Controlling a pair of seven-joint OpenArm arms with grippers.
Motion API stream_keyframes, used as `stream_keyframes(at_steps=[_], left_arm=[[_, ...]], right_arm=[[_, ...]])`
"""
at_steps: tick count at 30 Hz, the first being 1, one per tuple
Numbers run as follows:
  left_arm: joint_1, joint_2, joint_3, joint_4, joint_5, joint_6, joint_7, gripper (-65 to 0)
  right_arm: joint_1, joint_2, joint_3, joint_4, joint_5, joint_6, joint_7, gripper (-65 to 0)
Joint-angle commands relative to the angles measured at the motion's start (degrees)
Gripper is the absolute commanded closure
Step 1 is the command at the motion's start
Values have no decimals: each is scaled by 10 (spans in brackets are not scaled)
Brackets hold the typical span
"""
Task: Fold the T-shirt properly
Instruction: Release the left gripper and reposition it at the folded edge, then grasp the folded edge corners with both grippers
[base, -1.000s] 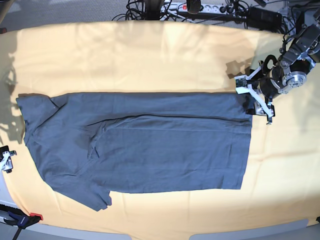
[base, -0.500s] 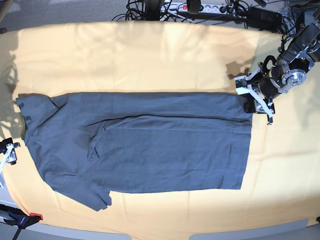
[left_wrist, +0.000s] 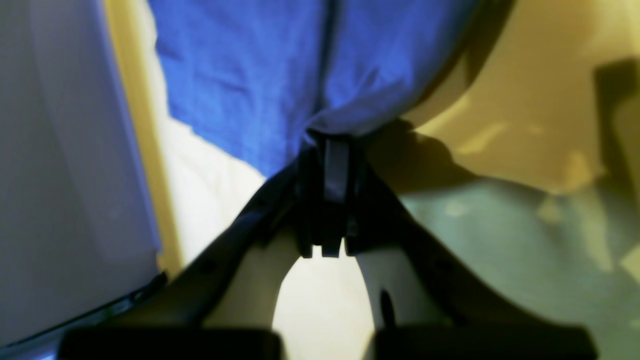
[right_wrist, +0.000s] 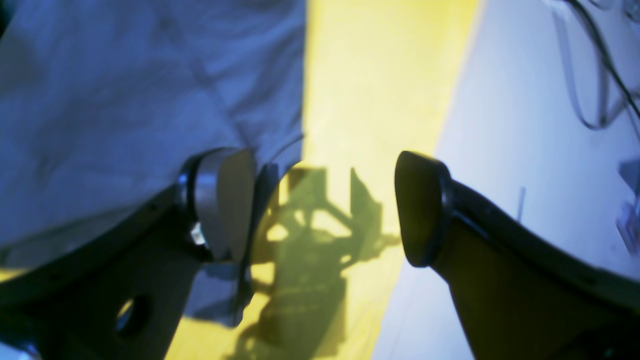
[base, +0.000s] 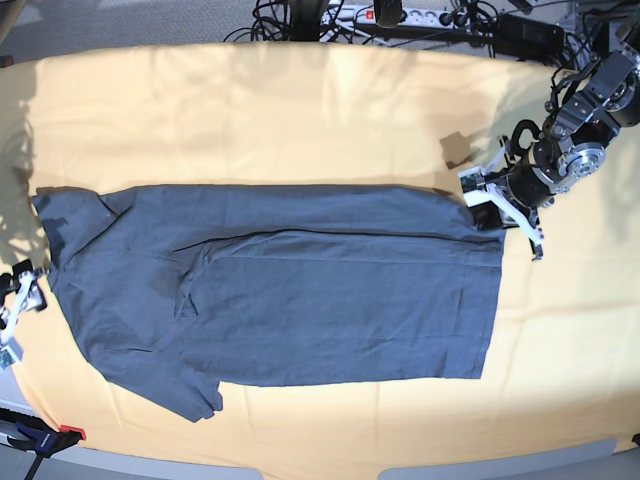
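My left claw (base: 487, 211) pinches the soft grey T-shirt (base: 300, 290) at its far right corner, puckering it; my right claw (right_wrist: 320, 205) gapes over yellow cloth (base: 300, 110).

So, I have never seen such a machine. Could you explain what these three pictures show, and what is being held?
It is a robot with two arms. One picture looks down on the whole surface; the other two come from cameras on each wrist. A dark grey T-shirt lies flat on a yellow cloth. The left gripper is shut on a corner of the shirt's hem. The right gripper is open, holding nothing, beside the shirt's collar end. Cables lie behind the table.
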Motion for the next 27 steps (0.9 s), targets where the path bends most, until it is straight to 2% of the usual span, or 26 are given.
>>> stream_keyframes(at_steps=[1,5,10,18,23,27], left_arm=[[-8,-14,-5,6,1,15,0,0],[-8,-15,-5,6,2,25,4,0],[-8,-18,-5,6,1,25,4,0],[-9,-19,-5,6,2,25,4,0],[-15,-19,-5,6,1,25,4,0],[-22,-19,-5,6,1,25,4,0]], right_arm=[[-1,16,6,6,12,8,-8,-449],[-69,21,6,6,67,49,-22,-449],[-141,21,6,6,63,56,-10,-449],[-192,21,6,6,10,93,17,-449],[-192,21,6,6,-48,96,65,-449],[-206,22,6,6,-65,97,67,-449]])
